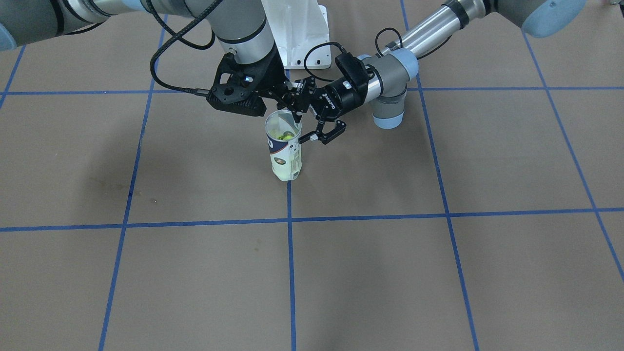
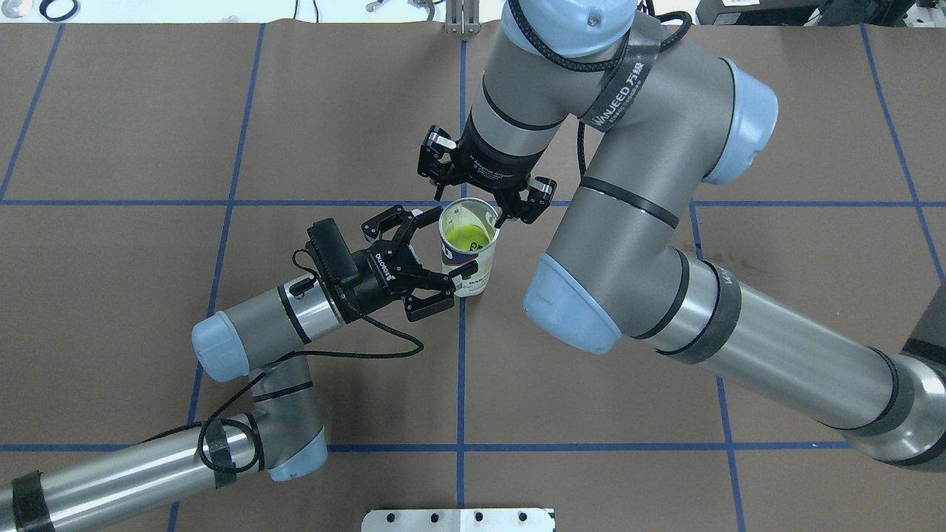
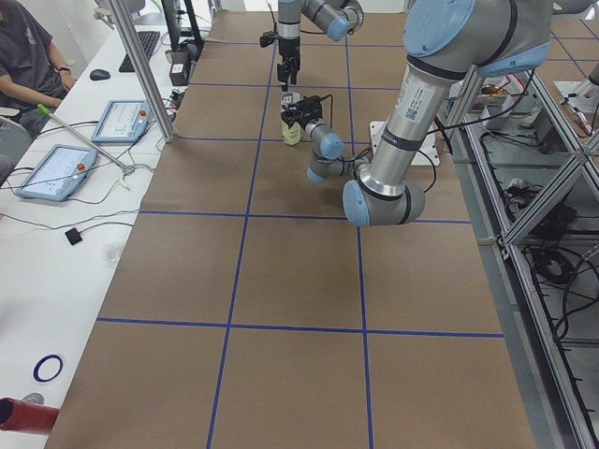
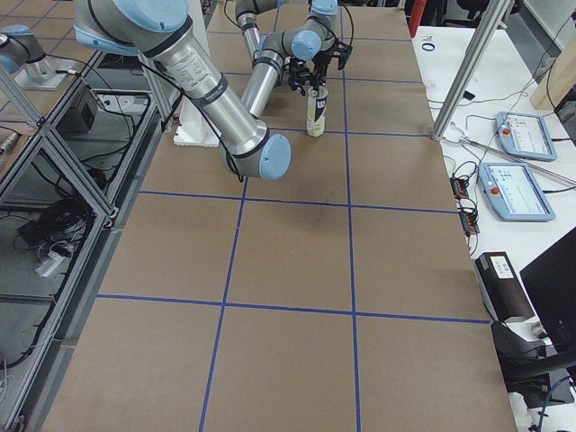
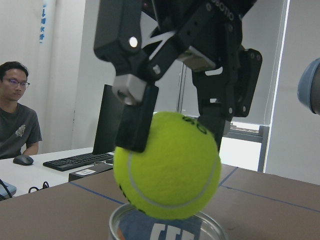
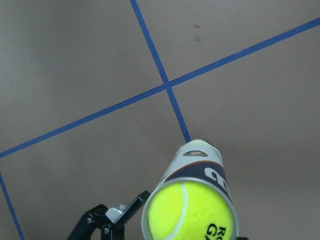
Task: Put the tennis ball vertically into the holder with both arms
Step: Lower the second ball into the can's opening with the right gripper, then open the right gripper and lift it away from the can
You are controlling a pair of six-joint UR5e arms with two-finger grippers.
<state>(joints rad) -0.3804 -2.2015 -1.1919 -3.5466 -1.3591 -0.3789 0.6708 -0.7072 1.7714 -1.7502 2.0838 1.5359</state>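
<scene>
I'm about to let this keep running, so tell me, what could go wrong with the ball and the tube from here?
The tennis ball has already dropped down inside the holder, but a slightly off-centre push from the right gripper could catch the rim. The holder is tall and narrow, and the left gripper has its jaws only beside the upper part; a sideways shove might tip it.

We stood in a robotics lab: two grey arms (image 3: 412, 103) reached over a table (image 3: 281, 281) papered brown and gridded in blue tape (image 3: 248, 213). At nine o'clock a white bench (image 3: 56, 234) held teach pendants (image 3: 123, 119) and a keyboard (image 3: 145, 45) beside a seated person (image 3: 26, 56); at three o'clock, cables (image 3: 552, 267) lay under aluminium framing (image 3: 552, 190).
</scene>
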